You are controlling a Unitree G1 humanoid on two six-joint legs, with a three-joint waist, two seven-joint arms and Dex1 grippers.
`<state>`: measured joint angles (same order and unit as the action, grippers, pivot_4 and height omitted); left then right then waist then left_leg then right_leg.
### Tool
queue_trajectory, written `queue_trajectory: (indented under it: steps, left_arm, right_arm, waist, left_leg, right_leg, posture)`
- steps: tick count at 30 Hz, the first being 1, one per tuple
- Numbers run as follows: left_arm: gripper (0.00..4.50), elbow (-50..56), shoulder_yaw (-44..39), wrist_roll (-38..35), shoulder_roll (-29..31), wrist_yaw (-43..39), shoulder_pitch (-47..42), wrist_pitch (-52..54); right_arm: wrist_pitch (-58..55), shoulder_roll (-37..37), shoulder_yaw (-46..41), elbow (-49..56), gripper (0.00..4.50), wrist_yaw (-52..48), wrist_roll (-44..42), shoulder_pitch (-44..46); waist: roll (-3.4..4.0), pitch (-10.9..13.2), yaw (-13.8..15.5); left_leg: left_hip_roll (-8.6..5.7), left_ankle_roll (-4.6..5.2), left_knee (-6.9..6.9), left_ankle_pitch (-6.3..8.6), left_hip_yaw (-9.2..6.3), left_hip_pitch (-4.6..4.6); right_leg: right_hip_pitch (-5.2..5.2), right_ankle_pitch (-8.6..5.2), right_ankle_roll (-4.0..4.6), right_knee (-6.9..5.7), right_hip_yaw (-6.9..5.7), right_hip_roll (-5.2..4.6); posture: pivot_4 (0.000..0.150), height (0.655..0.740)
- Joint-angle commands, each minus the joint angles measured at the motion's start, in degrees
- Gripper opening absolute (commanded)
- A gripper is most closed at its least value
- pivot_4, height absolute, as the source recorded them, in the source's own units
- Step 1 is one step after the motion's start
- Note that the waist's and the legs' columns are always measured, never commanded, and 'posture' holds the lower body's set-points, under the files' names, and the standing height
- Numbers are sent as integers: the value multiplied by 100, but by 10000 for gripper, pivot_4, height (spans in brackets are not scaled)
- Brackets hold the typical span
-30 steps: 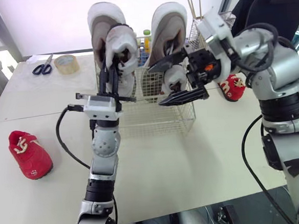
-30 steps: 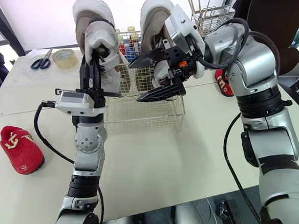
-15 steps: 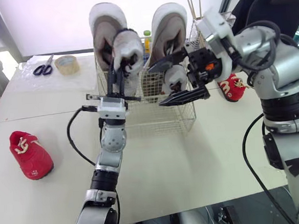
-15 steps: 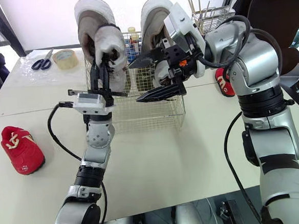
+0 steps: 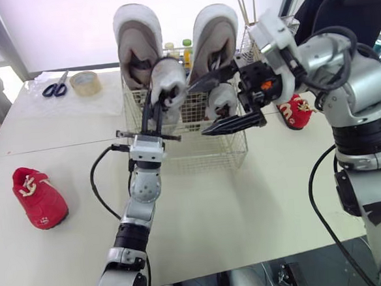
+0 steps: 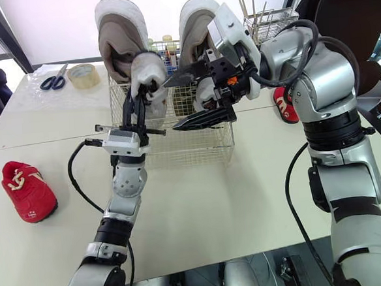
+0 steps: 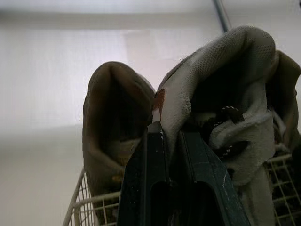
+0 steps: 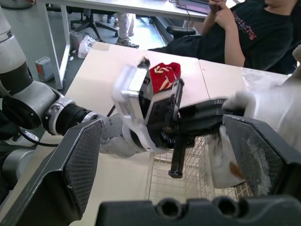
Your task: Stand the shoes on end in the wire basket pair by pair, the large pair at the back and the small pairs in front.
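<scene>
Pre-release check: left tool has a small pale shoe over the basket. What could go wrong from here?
1. The left tool pinches the small shoe by its collar alone; it may swing or topple rather than stand on end.
2. The open right tool hangs over the wire basket close beside that shoe; a clash looks possible.
3. The shoe hangs close in front of the large shoe; lowering could nudge it.

- Left pincer (image 5: 156,96) grips a small white fabric shoe (image 5: 168,76) over the wire mesh basket (image 5: 204,156).
- Right pincer (image 5: 198,110) gapes wide alongside.
- Two large beige shoes (image 5: 136,39) stand at the basket's back.
</scene>
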<state>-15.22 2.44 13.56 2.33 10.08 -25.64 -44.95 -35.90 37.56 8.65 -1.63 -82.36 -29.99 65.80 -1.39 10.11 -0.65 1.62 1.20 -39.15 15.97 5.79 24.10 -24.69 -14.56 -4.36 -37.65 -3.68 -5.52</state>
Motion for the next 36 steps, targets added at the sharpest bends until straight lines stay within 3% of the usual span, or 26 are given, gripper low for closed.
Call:
queue_trajectory:
  steps: [1, 7, 15, 19, 22, 36]
  left_arm:
    - [105, 144, -257, -407, 16, -25, 197, 378]
    - [105, 531, -236, -932, -191, -193, 541, 898]
    - [105, 855, -137, -1121, -247, -518, 876, 1196]
    - [15124, 996, -145, -1138, -226, -611, 946, 1261]
    - [29720, 1217, -185, -1247, -119, -775, 1012, 1386]
    - [29720, 2566, -530, -1762, 953, -1753, 1275, 2048]
  right_arm:
    - [69, 34, -127, 111, 45000, 4, -24, 148]
    - [144, -13, -104, 42, 45000, -30, -3, 172]
    - [268, -73, -66, -79, 45000, -95, 54, 214]
    - [304, -88, -67, -102, 45000, -105, 68, 217]
    - [325, -95, -75, -106, 45000, -104, 69, 204]
    - [530, -260, -41, -279, 45000, -111, 104, 190]
  waist:
    - [1, 0, -1]
    - [24, -14, -2]
    - [50, -30, -15]
    - [54, -32, -16]
    - [54, -32, -18]
    - [62, -27, -103]
  left_leg:
    - [0, 0, 0, 0, 0, 0]
    - [2, 0, 0, 0, 0, -2]
    - [2, 6, 4, 3, 2, -2]
    - [2, 9, 9, 5, 4, -2]
    - [2, 12, 9, 7, 6, -2]
    - [22, 11, 21, 7, 18, -4]
  right_leg:
    - [0, 1, 1, 1, -6, -2]
    - [3, 2, 3, 5, -12, -3]
    - [10, 2, 3, 20, -17, -2]
    - [10, 2, 3, 28, -22, -1]
    - [12, 2, 3, 33, -23, 0]
    - [10, 2, 3, 45, -66, 1]
  posture:
    - [1500, 7400]
    - [1500, 7400]
    - [1500, 7400]
    - [1500, 7400]
    - [1500, 7400]
    - [1500, 7400]
